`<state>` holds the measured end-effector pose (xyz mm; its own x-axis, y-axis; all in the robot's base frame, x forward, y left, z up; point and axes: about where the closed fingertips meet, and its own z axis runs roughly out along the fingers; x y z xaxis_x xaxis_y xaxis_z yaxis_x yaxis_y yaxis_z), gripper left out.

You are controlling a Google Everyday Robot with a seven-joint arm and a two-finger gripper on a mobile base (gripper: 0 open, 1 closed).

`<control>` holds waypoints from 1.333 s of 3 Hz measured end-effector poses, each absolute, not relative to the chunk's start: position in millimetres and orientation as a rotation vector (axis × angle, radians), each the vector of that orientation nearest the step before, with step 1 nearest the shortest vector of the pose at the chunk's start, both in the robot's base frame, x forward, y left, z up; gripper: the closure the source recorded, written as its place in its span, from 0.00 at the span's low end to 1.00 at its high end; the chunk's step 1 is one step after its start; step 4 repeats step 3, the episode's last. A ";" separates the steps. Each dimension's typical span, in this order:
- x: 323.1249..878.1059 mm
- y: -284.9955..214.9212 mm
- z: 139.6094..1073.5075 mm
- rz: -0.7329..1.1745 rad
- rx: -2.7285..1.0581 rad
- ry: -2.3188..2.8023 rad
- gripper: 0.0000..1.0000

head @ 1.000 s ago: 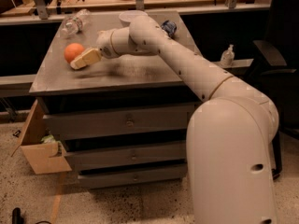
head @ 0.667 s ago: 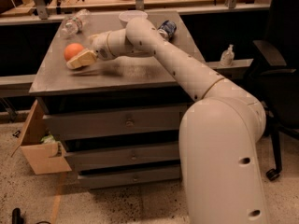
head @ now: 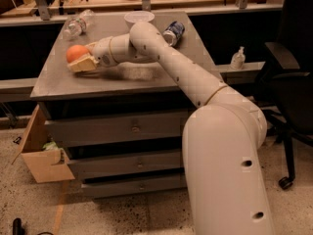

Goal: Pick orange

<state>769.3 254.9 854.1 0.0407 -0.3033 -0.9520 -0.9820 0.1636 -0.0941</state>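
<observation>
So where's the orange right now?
In the camera view the orange sits near the left edge of the grey cabinet top, right at the pincer, with the plastic bottle behind it.

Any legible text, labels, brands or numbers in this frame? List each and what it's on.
No text can be read anywhere.
Print on the can: too blurred to read.
Label on the plastic bottle: not legible.
Label on the pump bottle: too small.
The gripper, at the orange on the cabinet: no markings visible.
</observation>
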 end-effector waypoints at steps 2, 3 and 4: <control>763.7 201.7 913.9 0.707 -1.235 1.383 1.00; 762.1 195.3 916.9 0.691 -1.227 1.387 1.00; 762.1 195.3 916.9 0.691 -1.227 1.387 1.00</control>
